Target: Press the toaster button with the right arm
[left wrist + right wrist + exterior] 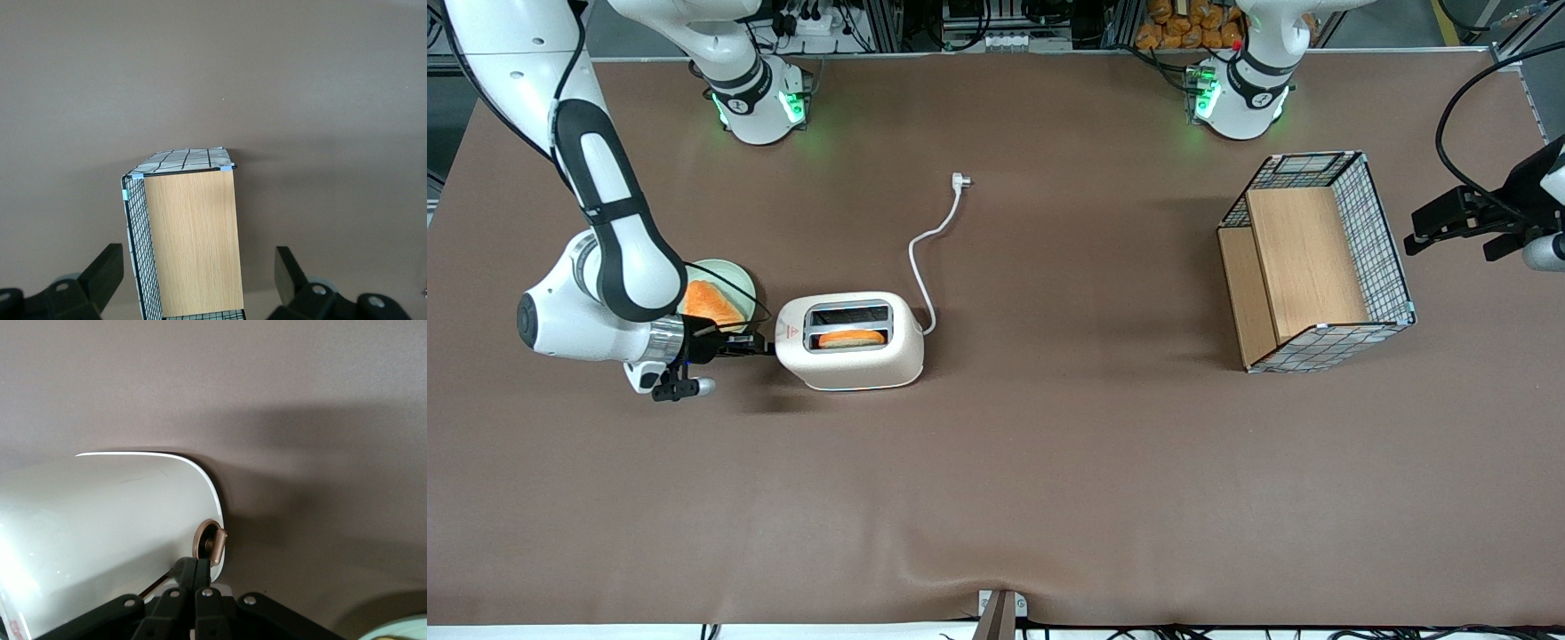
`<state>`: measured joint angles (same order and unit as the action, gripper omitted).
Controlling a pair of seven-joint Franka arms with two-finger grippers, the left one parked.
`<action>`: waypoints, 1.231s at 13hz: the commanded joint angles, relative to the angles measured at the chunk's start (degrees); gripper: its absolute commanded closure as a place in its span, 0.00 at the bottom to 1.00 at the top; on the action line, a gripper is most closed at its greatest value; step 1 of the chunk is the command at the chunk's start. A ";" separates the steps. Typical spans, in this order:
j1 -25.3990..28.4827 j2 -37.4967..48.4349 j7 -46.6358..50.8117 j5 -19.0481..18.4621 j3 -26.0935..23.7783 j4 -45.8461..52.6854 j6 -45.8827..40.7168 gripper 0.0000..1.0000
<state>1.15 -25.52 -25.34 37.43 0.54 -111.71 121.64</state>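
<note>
The cream-white toaster [849,342] stands on the brown table toward the working arm's end, with an orange slice of toast [852,338] in the slot nearer the front camera. The right arm [609,222] reaches down beside it. Its black gripper [767,345] is shut, the fingertips pressed together against the toaster's narrow end [133,520]. In the right wrist view the gripper [195,567] touches the toaster's end wall right beside the toaster button [211,543], a small round brownish knob. Nothing is held between the fingers.
A pale green plate [734,276] holding orange toast sits beside the wrist, farther from the front camera. The toaster's white cord and plug [960,180] trail toward the arm bases. A wire basket with wooden panels [1316,262] stands toward the parked arm's end.
</note>
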 commanded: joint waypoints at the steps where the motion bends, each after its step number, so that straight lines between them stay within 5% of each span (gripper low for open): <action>1: -1.67 -2.77 -0.86 0.80 -0.01 4.28 -4.54 1.00; 4: -2.91 -4.62 7.58 -1.64 0.25 13.07 -15.88 1.00; 5: -3.17 -4.80 7.67 -4.36 0.34 14.92 -16.69 0.82; 6: -3.35 -4.80 7.68 -6.12 0.52 15.63 -16.79 0.01; 16: -4.93 -4.45 9.69 -16.32 1.22 34.87 -31.27 0.00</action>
<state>-2.50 -28.71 -17.30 23.86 2.56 -81.90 94.31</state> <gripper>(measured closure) 0.000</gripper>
